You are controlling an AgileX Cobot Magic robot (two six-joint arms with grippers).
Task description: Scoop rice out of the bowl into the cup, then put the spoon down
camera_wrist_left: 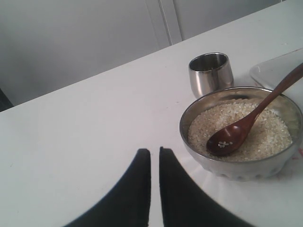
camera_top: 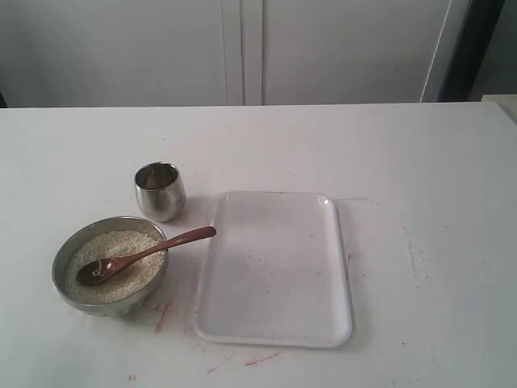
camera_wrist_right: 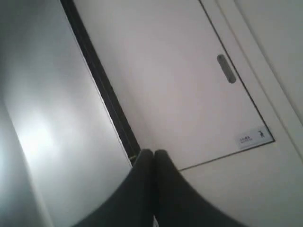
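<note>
The steel bowl (camera_top: 113, 305) sits at the front left of the white table, filled with pale rice (camera_top: 121, 246). The dark wooden spoon (camera_top: 153, 251) lies in it, its oval end on the rice and its handle resting over the rim toward the tray. Just behind stands the shiny steel cup (camera_top: 159, 191), upright. In the left wrist view the bowl (camera_wrist_left: 241, 168), rice (camera_wrist_left: 265, 137), spoon (camera_wrist_left: 236, 135) and cup (camera_wrist_left: 210, 75) all show. My left gripper (camera_wrist_left: 154, 151) hovers short of the bowl, open and holding nothing. My right gripper (camera_wrist_right: 153, 152) is shut, facing a wall and door.
A white rectangular tray (camera_top: 275, 267) lies right of the bowl with nothing on it; its corner (camera_wrist_left: 279, 71) shows in the left wrist view. Red marks (camera_top: 164, 315) stain the table near the bowl. Neither arm appears in the exterior view.
</note>
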